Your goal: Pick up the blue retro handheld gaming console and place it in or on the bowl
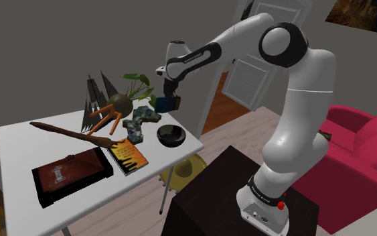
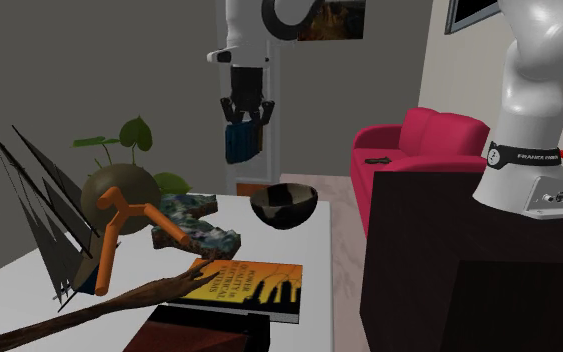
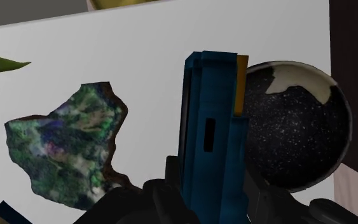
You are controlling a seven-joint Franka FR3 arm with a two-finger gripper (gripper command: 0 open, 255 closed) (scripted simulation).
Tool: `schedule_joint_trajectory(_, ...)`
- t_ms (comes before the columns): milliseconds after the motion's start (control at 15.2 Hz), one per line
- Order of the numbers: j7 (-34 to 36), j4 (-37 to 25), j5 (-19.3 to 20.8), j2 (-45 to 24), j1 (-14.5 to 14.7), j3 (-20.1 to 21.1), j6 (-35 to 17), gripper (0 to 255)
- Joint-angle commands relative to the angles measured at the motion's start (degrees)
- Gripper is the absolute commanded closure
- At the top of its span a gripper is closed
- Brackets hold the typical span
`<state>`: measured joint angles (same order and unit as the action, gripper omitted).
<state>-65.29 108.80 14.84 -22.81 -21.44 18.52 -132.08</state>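
My black gripper (image 1: 169, 94) is shut on the blue handheld console (image 1: 169, 103) and holds it upright in the air above the white table (image 1: 19, 144). The dark speckled bowl (image 1: 171, 135) stands on the table near its edge, below the console and slightly toward the stand. In the second exterior view the console (image 2: 239, 143) hangs from the gripper (image 2: 242, 120), up and to the left of the bowl (image 2: 284, 205). In the wrist view the console (image 3: 210, 127), with an orange strip along one edge, sits clasped in the gripper (image 3: 212, 197), partly in front of the bowl (image 3: 298, 133).
A mottled green rock-like piece (image 1: 142, 122) lies beside the bowl. An orange-covered book (image 1: 128, 155), a dark flat box (image 1: 69, 173), a long wooden stick (image 1: 73, 134) and a round plant on orange legs (image 1: 118, 104) fill the table's middle. A red sofa (image 1: 361, 147) stands beyond the stand.
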Motion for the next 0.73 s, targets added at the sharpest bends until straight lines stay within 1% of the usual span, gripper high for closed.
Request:
schedule_joint_trajectory(0,0.38,6.2,-0.97,4.44,-0.56,0.75,-1.95,255)
schedule_joint_trajectory(264,0.4,17.08,-3.68,12.75,-1.27,2.25,-5.02,255)
schedule_joint_trajectory(330,0.15,21.25,-5.15,16.19,-1.41,2.91,-6.02,255)
schedule_joint_trajectory(660,1.94,22.03,-2.85,13.2,-0.99,2.26,-9.46,255)
